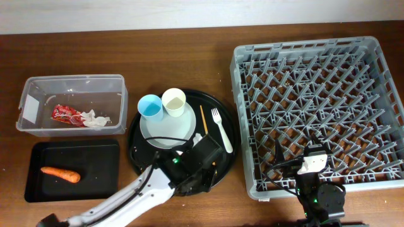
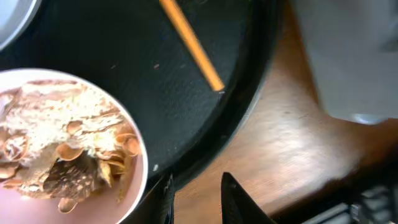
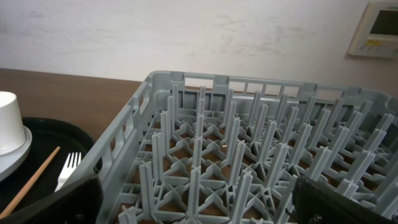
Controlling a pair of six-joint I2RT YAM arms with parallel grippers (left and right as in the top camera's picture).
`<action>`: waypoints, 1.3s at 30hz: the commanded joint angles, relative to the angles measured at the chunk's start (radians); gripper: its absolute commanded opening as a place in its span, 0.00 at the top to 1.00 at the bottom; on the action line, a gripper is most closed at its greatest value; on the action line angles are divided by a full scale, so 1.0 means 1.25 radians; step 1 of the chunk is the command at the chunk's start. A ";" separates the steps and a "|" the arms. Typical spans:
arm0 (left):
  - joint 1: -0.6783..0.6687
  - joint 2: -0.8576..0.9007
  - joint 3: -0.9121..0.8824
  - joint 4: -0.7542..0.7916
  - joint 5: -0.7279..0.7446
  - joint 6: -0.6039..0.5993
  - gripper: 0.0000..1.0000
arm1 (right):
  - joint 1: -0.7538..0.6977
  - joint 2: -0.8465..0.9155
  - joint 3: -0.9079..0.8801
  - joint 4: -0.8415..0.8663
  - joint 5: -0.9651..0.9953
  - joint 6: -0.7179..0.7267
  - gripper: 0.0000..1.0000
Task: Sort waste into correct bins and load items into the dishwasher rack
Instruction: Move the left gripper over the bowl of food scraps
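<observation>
In the left wrist view a pink-white bowl (image 2: 134, 186) of brownish-beige food scraps (image 2: 68, 146) sits on the round black tray, with the wooden chopstick (image 2: 191, 43) beyond it. My left gripper (image 2: 198, 200) is open and empty, its fingers just right of the bowl's rim, over the tray edge and bare table. In the overhead view it (image 1: 205, 165) hides the bowl. The blue cup (image 1: 150, 106) and cream cup (image 1: 173, 101) stand on the pale plate (image 1: 167, 129); the fork (image 1: 221, 131) lies beside it. My right gripper (image 1: 303, 154) is open over the grey rack's (image 1: 243, 113) front edge.
The clear tub (image 1: 28, 104) holds the red wrapper (image 1: 65, 114) and white tissue (image 1: 96, 120). The shallow black tray (image 1: 101, 173) holds the carrot (image 1: 60, 174). The round black tray (image 1: 136, 157) lies between the bins and the rack. The right wrist view shows the rack's pegs (image 3: 242, 143).
</observation>
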 commanded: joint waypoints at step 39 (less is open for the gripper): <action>-0.004 0.135 -0.067 0.055 -0.136 -0.070 0.86 | -0.005 -0.004 -0.006 -0.003 0.009 0.003 0.01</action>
